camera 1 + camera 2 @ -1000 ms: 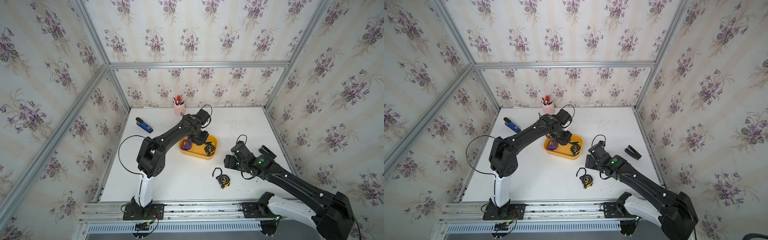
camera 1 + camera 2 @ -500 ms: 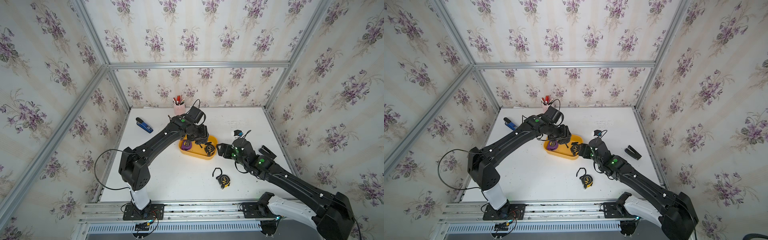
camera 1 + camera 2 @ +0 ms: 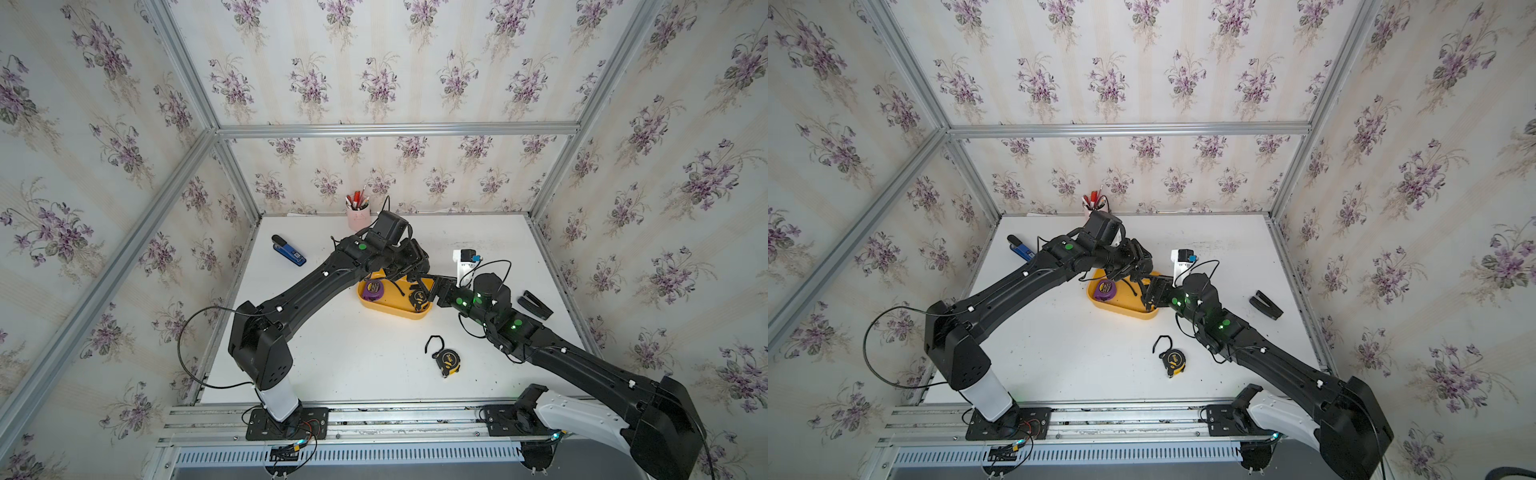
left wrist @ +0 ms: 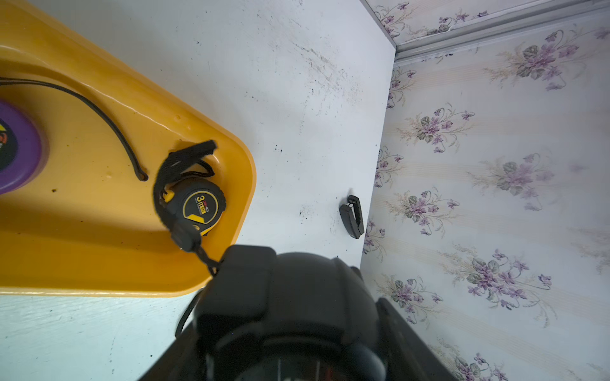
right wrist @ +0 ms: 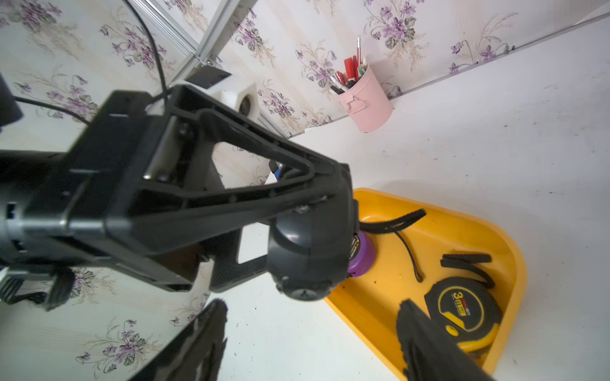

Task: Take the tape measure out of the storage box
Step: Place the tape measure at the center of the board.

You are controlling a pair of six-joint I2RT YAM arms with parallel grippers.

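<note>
Carefully: my right gripper [image 5: 313, 316] is spread high over a corner of the yellow storage box [image 5: 515, 264], black-and-yellow tape measure [image 5: 462, 310] inside that corner; closing now I'd not pinch the wall or tip the box. My left gripper holds a black object

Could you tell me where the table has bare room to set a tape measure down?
Bare: the front between the left arm and the loose tape measure; the far right corner behind the black stapler. Crowded: around the storage box, where the right arm meets the left.
</note>
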